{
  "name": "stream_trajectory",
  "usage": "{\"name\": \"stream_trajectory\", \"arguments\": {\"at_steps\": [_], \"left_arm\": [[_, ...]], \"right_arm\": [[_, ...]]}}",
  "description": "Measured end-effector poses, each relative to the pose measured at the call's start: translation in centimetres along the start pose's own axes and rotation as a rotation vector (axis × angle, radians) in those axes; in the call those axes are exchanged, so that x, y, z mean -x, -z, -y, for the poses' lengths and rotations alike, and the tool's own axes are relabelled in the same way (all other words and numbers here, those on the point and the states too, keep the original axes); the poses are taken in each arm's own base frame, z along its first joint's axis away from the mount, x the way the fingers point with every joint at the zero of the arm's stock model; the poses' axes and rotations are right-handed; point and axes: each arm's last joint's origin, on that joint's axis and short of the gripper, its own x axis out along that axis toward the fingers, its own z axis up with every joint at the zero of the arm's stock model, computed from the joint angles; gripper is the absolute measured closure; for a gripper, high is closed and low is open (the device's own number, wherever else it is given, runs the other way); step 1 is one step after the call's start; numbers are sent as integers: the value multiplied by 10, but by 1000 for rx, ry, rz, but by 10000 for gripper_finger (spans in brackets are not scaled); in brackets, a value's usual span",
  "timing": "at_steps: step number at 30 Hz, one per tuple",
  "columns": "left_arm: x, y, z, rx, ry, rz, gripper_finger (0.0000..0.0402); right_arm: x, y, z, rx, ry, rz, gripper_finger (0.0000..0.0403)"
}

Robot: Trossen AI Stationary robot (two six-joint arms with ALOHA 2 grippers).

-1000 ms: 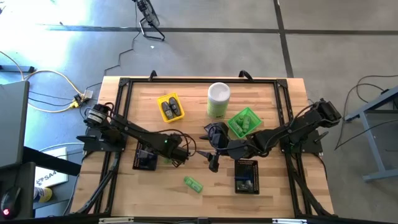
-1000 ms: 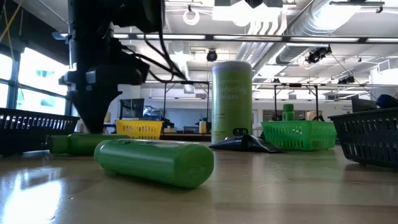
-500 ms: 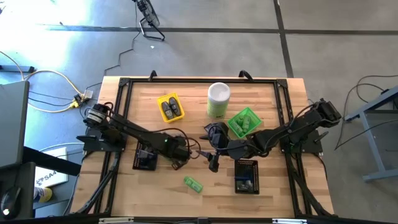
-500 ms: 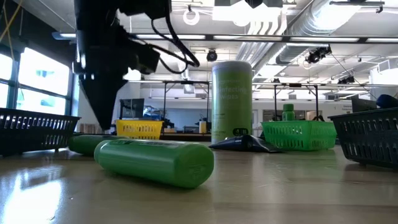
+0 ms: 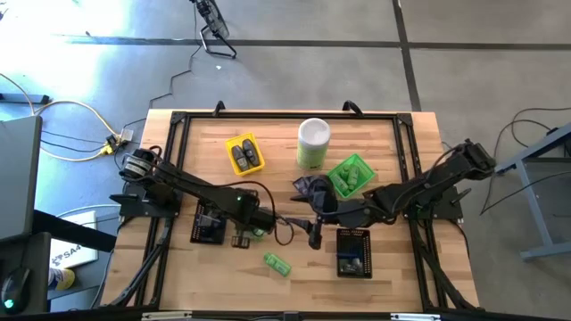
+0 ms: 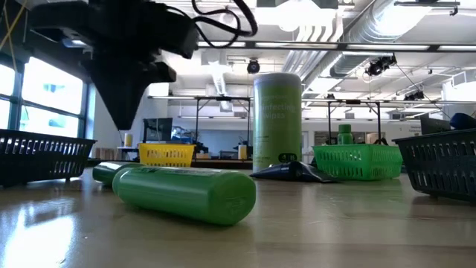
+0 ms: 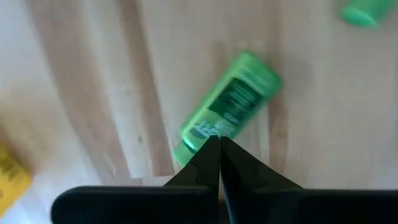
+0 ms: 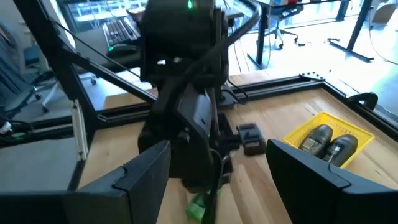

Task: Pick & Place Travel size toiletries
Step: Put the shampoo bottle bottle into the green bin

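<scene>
— Where's the left gripper [image 7: 219, 144]?

— Over the table [image 5: 393, 276] just left of centre, fingers pinched together on nothing. A green bottle [image 7: 225, 111] lies right past its tips, not held.

— And the right gripper [image 5: 314, 237]?

— At three o'clock from the left one, fingers spread, empty. Another green bottle [image 5: 277, 263] lies at five o'clock from the left gripper.

— How would they handle?

— Light, stiff plastic, I'd guess, and round, so liable to roll. Take one across the middle of the barrel.

— Any writing?

— A dark label with pale print, too blurred to read. The tall canister [image 6: 277, 123] at one o'clock carries faint lettering I can't make out.
</scene>
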Motion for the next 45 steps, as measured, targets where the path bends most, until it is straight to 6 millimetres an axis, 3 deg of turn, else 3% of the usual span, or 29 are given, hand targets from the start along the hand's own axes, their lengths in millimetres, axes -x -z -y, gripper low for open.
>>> {"name": "stream_trajectory", "arguments": {"at_steps": [8,16,26,32,37,41,45], "left_arm": [[0,3,1,-245,59,-32,401],[0,0,2,-163,61,1,401],[0,-2,2,-158,59,25,401],[23,17,-21,-125,-7,-54,401],[60,40,-45,-114,-15,-13,401],[88,65,-57,-89,-6,125,401],[88,89,-60,-40,20,297,402]], "right_arm": [[31,-18,-2,-46,-56,43,144],[66,-34,1,-109,-114,73,144],[69,-41,9,-79,-52,110,144],[63,-45,19,-91,-2,125,144],[58,-47,28,-104,30,136,144],[55,-50,33,-114,49,145,144],[55,-49,33,-111,52,141,144]]}}
